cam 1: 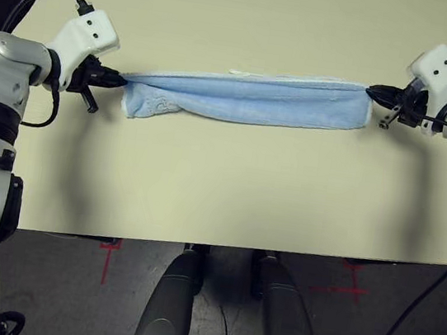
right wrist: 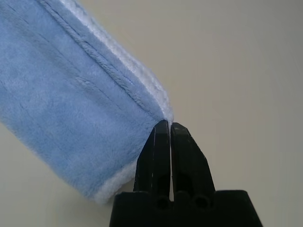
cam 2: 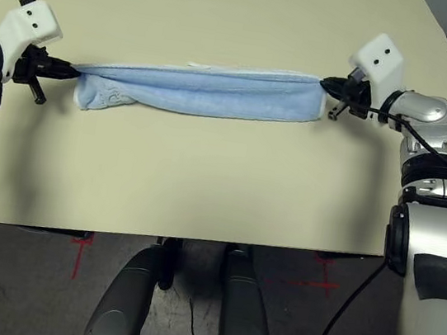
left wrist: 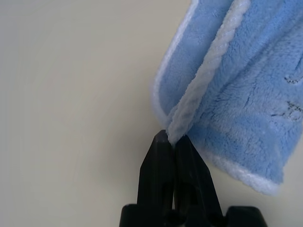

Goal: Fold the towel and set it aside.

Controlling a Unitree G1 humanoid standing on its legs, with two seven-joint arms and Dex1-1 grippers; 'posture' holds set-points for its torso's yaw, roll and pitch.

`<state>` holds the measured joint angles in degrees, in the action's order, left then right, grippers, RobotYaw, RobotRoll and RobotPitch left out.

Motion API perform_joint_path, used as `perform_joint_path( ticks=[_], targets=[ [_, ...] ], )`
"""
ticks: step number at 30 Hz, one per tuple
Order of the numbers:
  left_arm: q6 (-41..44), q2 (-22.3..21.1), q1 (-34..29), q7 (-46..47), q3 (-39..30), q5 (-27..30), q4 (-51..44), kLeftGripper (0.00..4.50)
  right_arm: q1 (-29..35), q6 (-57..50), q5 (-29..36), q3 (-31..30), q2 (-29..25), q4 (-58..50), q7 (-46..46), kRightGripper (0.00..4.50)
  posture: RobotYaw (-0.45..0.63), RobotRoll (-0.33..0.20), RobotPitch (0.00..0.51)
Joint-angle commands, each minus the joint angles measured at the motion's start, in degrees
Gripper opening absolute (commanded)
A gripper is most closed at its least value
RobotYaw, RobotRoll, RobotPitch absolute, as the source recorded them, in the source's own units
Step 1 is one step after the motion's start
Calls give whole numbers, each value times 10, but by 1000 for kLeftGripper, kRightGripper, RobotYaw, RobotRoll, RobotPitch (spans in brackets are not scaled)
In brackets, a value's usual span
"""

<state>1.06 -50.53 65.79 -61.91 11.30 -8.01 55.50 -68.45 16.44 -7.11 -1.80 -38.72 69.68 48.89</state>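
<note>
The light blue towel [cam 1: 250, 98] hangs stretched in a long band between my two grippers, just above the beige table [cam 1: 220, 192]. My left gripper [cam 1: 122, 80] is shut on the towel's left corner; in the left wrist view the white hem [left wrist: 208, 71] runs straight into my left gripper [left wrist: 171, 137]. At the other end my right gripper [cam 1: 372, 93] is shut on the right corner. The right wrist view shows the towel [right wrist: 71, 109] meeting my right gripper [right wrist: 166, 124] at its white-edged corner.
The table's front edge [cam 1: 229, 247] lies near my body, with dark floor and red tape marks [cam 1: 107, 253] below it. Bare tabletop spreads in front of and behind the towel.
</note>
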Motion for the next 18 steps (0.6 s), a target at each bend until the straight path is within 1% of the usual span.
perform_joint_path(
  ticks=[1, 9, 18],
  targets=[
    [-9, -1, 11, 5, 5, -23, 33, 54, -5, -13, -16, -8, 1, 13, -26, 0, 12, 0, 274],
    [-20, 6, 24, 22, 8, -48, 55, 54, -11, -21, -31, -17, 22, 15, -45, 0, 28, 0, 283],
    [-28, 18, 35, 50, 3, -59, 82, 54, -24, -32, -45, -20, 27, 22, -85, 0, 22, 0, 289]
  ],
)
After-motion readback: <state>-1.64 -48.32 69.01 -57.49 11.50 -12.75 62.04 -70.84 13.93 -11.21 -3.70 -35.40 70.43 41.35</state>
